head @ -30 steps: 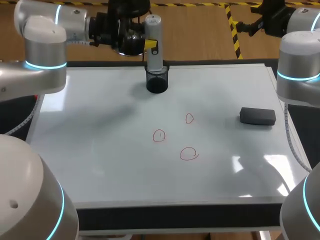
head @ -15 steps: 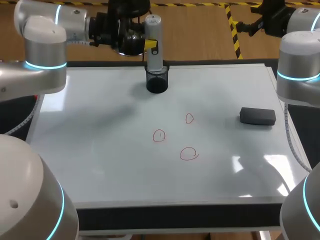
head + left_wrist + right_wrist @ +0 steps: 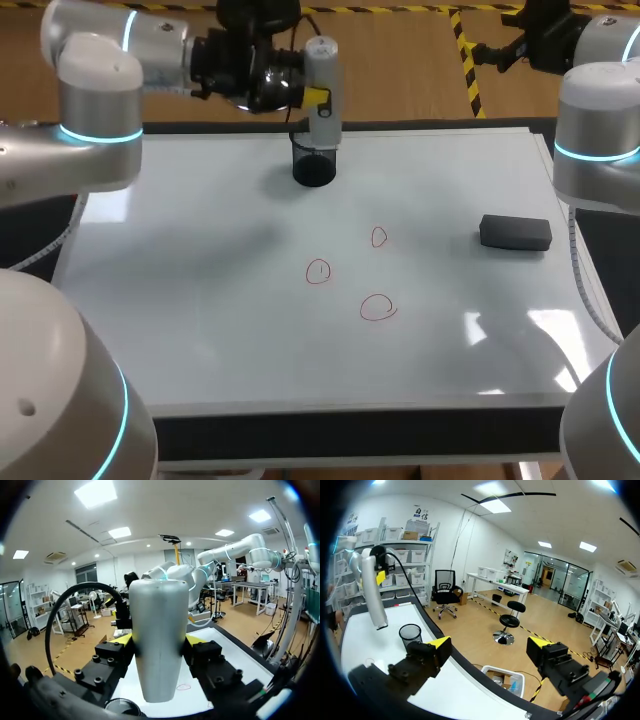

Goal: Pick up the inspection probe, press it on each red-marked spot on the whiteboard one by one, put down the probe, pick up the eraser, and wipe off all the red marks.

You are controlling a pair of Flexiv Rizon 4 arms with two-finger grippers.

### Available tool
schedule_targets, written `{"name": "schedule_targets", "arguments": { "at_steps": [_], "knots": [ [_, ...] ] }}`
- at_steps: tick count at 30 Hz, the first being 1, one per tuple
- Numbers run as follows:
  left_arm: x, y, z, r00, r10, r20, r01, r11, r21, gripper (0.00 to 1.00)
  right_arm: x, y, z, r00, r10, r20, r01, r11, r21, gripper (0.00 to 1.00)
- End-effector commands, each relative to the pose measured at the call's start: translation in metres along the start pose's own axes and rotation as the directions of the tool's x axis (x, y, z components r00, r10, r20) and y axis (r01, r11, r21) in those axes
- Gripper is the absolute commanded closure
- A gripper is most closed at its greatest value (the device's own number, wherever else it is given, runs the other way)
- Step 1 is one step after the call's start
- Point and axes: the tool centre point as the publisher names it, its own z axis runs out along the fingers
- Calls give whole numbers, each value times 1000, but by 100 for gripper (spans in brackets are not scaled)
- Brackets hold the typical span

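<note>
The inspection probe, a pale grey cylinder, hangs nearly upright with my left gripper shut on its middle. Its lower end is clear of the black mesh cup at the whiteboard's far edge. In the left wrist view the probe fills the space between the yellow-tipped fingers, and the cup's rim lies below and to one side. Three red circles mark the middle of the board. The dark eraser lies at the right. My right gripper stands open and empty beyond the board's far right corner.
The whiteboard covers nearly the whole table, with a dark strip along its near edge. From the right wrist view the probe and the cup show far off across the board.
My left gripper has carried the probe a little to the right. The right arm has stayed put.
</note>
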Motion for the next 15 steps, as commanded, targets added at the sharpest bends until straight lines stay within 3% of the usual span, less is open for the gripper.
{"name": "schedule_targets", "arguments": {
  "at_steps": [1, 6, 15],
  "knots": [
    [21, -11, 9, 1000, 17, 20, -17, 1000, -8, 100, 0, 0, 0, 1000, 0, 0, 0, 1000, 0, 0],
    [38, -14, 11, 999, 25, 27, -25, 1000, 0, 100, 0, 0, 0, 1000, 0, 0, 0, 1000, 0, 0],
    [71, 7, 7, 998, -42, 42, 43, 999, -16, 100, 0, 0, 0, 1000, 0, 0, 0, 1000, 0, 0]
  ]
}}
